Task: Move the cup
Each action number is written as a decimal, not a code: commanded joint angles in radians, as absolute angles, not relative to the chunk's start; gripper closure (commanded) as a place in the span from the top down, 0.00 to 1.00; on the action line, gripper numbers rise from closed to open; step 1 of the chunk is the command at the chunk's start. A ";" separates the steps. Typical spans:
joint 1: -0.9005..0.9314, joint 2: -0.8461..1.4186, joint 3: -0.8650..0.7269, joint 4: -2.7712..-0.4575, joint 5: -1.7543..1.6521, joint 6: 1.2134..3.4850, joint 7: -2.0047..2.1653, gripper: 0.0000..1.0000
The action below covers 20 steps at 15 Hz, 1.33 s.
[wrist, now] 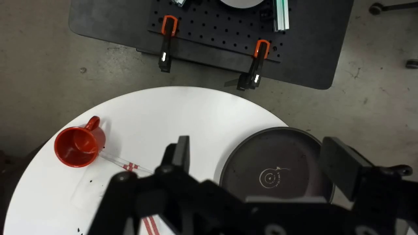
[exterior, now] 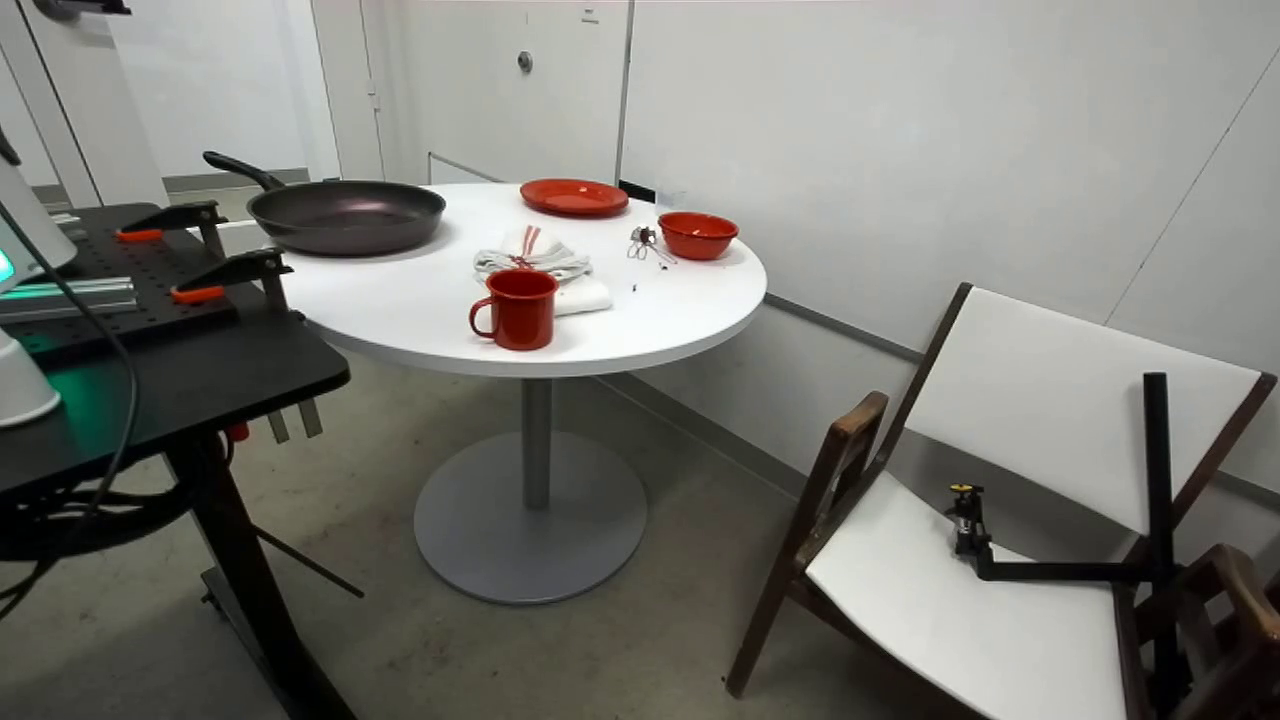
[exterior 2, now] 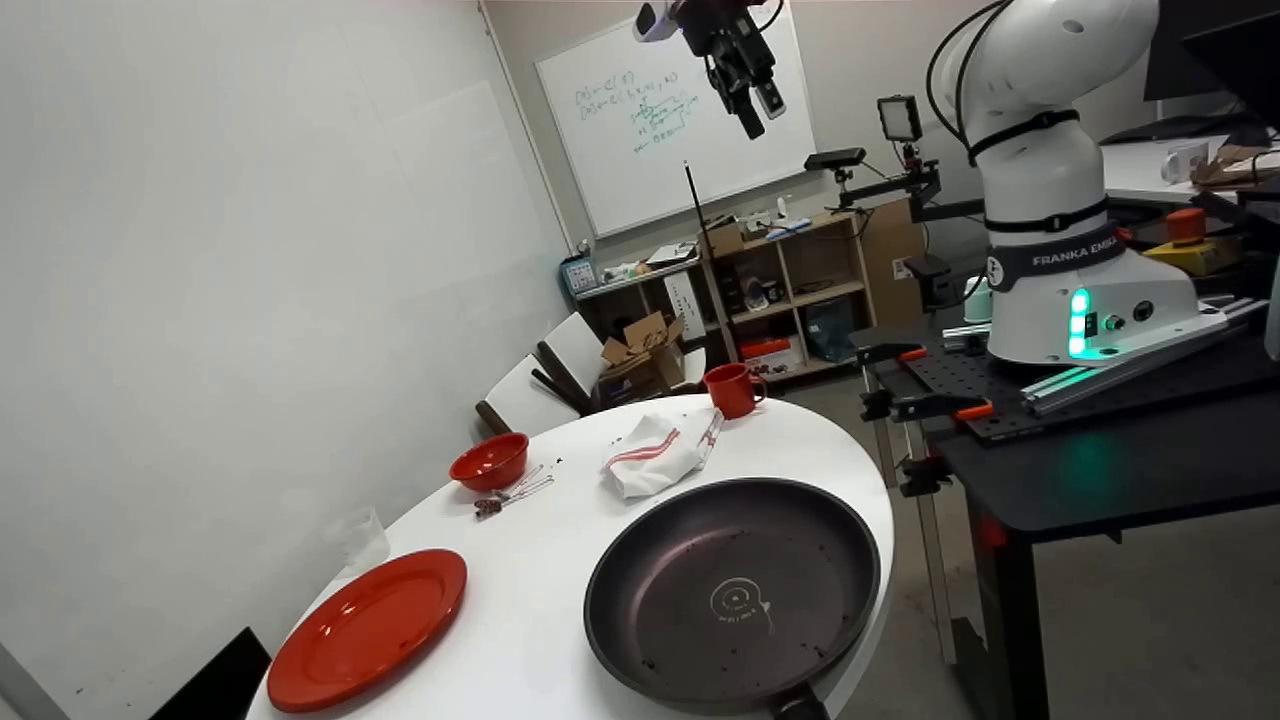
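The cup, a small red mug, stands upright near the rim of the round white table in both exterior views [exterior: 525, 315] [exterior 2: 732, 392]. In the wrist view the cup [wrist: 76, 147] is at the left, its handle pointing up in the picture towards the black robot bench. My gripper [exterior 2: 762, 118] is high above the table in an exterior view. In the wrist view my gripper [wrist: 259, 156] is open, fingers wide apart, with nothing between them; the pan shows far below. The cup lies well to the left of the fingers there. The gripper is out of view in an exterior view.
A dark frying pan [exterior 2: 735, 600], a white towel with red stripes [exterior 2: 650, 460], a red bowl [exterior 2: 492, 463], a red plate [exterior 2: 365, 630] and a small wire object [exterior 2: 505, 497] share the white table [exterior 2: 530, 600]. The robot's black bench [wrist: 310, 52] has two protruding clamps [wrist: 166, 45].
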State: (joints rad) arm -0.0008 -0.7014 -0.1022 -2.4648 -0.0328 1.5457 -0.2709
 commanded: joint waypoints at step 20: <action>-0.142 -0.114 -0.240 -2.443 0.091 2.124 -0.269 1.00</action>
State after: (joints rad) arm -0.1276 -0.2031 -0.2303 -2.4649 0.0382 2.0340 -0.2574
